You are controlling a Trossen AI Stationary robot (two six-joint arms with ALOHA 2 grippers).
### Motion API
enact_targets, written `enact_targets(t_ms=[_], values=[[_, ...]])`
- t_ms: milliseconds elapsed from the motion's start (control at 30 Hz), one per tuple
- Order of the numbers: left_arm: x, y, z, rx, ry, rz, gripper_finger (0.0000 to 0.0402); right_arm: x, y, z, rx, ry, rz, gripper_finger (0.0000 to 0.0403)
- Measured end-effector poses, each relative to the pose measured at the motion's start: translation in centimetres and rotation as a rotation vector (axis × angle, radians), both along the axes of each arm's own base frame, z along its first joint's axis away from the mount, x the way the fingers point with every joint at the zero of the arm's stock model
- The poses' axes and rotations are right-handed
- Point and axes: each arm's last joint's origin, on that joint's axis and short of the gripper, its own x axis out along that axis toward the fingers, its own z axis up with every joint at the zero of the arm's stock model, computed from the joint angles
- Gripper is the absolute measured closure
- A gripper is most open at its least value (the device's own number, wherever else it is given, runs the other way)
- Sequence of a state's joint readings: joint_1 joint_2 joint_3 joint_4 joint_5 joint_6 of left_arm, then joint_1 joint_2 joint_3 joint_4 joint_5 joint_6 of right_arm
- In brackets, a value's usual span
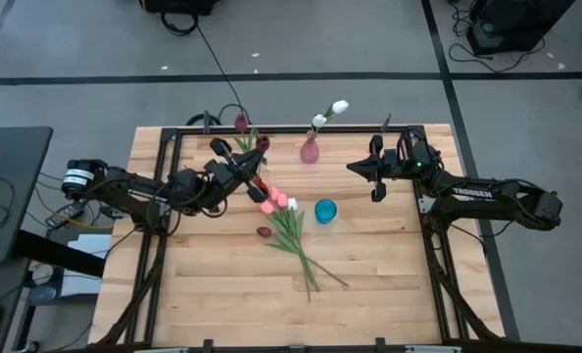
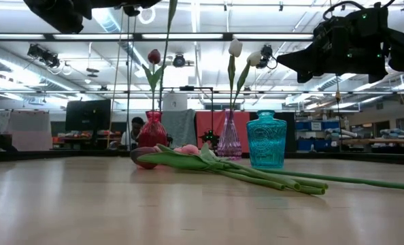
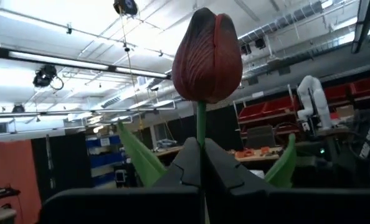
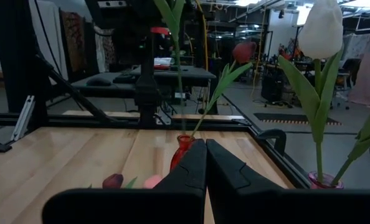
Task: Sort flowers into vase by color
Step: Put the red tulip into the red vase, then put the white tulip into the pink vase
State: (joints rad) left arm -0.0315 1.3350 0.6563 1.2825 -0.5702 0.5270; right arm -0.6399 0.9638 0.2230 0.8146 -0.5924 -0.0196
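My left gripper (image 1: 244, 162) is shut on a dark maroon tulip (image 3: 207, 56) above the table's far left part, near the red vase (image 1: 241, 123). That vase holds another maroon tulip (image 2: 154, 56). The pink vase (image 1: 310, 149) holds two white tulips (image 1: 340, 106). More flowers (image 1: 289, 224), with pink, white and maroon heads, lie flat in a loose pile at the table's middle. My right gripper (image 1: 358, 168) hangs shut and holding nothing at the far right, right of the pink vase. My left gripper pinches the tulip's thin green stem (image 3: 200, 127) between its two fingers, a short way below the head. The fingers slant upward and the head stands above their tips. The flower is lifted clear of the table, and the rest of its stem (image 4: 175, 43) trails down below the gripper.
A teal vase (image 1: 325, 210) with nothing in it stands just right of the flower pile. A black frame rail (image 1: 291, 129) runs along the table's far edge and down both sides. The near half of the wooden table (image 1: 232, 294) is bare except for the pile's green stems.
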Motion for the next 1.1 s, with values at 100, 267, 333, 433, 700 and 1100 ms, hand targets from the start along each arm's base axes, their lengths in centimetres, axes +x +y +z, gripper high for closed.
enact_targets(t_ms=[100,267,333,433,700,1100], values=[[0.2,0.1,-0.4,-0.027,0.039,0.035,0.0400,0.0,0.0,0.0,0.000,0.000,0.000,0.0389],[0.5,0.2,-1.3,-0.095,0.115,0.067,0.0400,0.0,0.0,0.0,0.000,0.000,0.000,0.0389],[0.7,0.3,-1.6,-0.126,0.138,0.064,0.0399,0.0,0.0,0.0,0.000,0.000,0.001,0.0389],[0.8,0.3,-2.3,-0.166,0.167,0.072,0.0393,0.0,0.0,0.0,0.001,0.000,0.001,0.0389],[0.1,0.5,-4.3,-0.351,0.166,0.272,0.0366,0.0,0.0,0.0,0.011,0.000,0.004,0.0389],[-1.3,-6.0,-4.8,-0.402,0.238,0.384,0.0247,0.0,0.0,0.0,0.014,0.002,0.004,0.0389]])
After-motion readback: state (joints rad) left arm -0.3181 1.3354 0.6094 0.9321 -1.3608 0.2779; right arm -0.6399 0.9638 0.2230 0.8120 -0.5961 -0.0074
